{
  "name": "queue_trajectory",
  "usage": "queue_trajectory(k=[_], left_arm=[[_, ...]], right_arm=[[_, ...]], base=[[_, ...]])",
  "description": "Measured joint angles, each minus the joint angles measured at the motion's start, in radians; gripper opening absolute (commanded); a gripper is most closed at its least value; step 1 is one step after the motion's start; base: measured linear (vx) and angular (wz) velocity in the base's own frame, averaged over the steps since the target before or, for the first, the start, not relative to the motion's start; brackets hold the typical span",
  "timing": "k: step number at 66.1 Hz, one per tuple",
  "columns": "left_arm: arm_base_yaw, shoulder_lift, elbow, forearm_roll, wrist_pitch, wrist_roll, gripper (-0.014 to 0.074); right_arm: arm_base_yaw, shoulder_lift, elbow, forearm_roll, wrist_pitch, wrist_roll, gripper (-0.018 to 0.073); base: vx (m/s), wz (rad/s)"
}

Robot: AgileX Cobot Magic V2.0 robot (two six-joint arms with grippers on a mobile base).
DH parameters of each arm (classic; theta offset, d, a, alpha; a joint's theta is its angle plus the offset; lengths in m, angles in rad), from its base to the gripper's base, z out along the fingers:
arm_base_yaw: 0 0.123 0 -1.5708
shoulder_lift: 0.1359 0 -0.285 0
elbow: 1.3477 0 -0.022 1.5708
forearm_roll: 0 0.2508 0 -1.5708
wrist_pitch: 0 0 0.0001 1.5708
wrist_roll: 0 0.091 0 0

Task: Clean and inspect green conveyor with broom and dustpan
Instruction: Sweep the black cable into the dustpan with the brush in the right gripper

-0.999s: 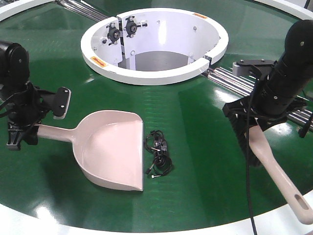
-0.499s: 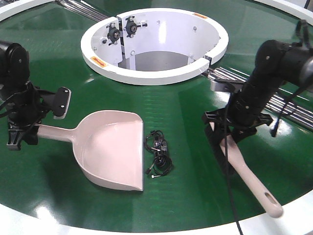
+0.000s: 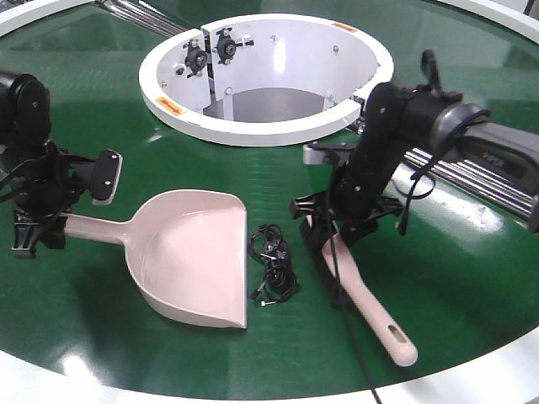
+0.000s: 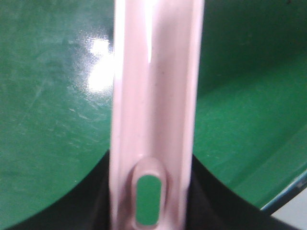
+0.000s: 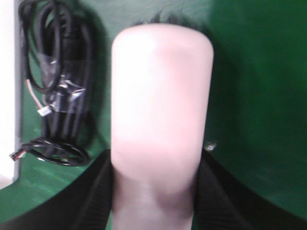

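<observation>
The green conveyor [image 3: 472, 269] fills the front view. The beige-pink dustpan [image 3: 198, 257] lies flat on it, lip facing right. My left gripper [image 3: 38, 227] is shut on the end of its slotted handle [image 4: 153, 96], which fills the left wrist view. My right gripper [image 3: 337, 223] is shut on the broom [image 3: 362, 295], holding the brush head down on the belt with the tapered handle pointing to the front right. The broom's beige back [image 5: 160, 96] fills the right wrist view, with black bristles just showing beyond it. The broom stands right of a black cable bundle [image 3: 274, 261].
The cable bundle [image 5: 57, 96] lies between the dustpan's lip and the broom. The white central ring [image 3: 261, 126] stands behind. Metal rollers [image 3: 472, 168] run in the seam at the right. The white rim [image 3: 472, 383] curves along the front edge.
My right arm has carried the broom left and down over the belt, from the right edge to just right of the cable bundle. The left arm, dustpan and cable have not moved.
</observation>
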Motion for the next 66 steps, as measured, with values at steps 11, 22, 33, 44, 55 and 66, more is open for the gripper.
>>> queue_trajectory(k=[11, 22, 33, 44, 55, 66], left_arm=[[0.0, 0.0, 0.0, 0.0, 0.0, 0.0, -0.0008], [0.0, 0.0, 0.0, -0.001, 0.0, 0.0, -0.0006], [0.0, 0.0, 0.0, 0.001, 0.001, 0.0, -0.0008], [0.0, 0.0, 0.0, 0.002, 0.001, 0.0, -0.0008], [0.0, 0.0, 0.0, 0.002, 0.001, -0.001, -0.0008], [0.0, 0.0, 0.0, 0.002, 0.001, -0.001, -0.0008]], right_arm=[[0.042, 0.032, -0.014, 0.045, 0.002, 0.005, -0.0003], [0.081, 0.074, -0.076, 0.082, 0.005, 0.01, -0.0003], [0.128, 0.137, -0.201, 0.116, 0.028, 0.025, -0.0003], [0.175, 0.209, -0.321, 0.197, 0.012, 0.046, -0.0003], [0.217, 0.244, -0.404, 0.225, 0.013, 0.061, -0.0003], [0.219, 0.246, -0.437, 0.214, 0.014, 0.068, -0.0003]], base=[[0.0, 0.0], [0.0, 0.0], [0.0, 0.0], [0.0, 0.0], [0.0, 0.0], [0.0, 0.0]])
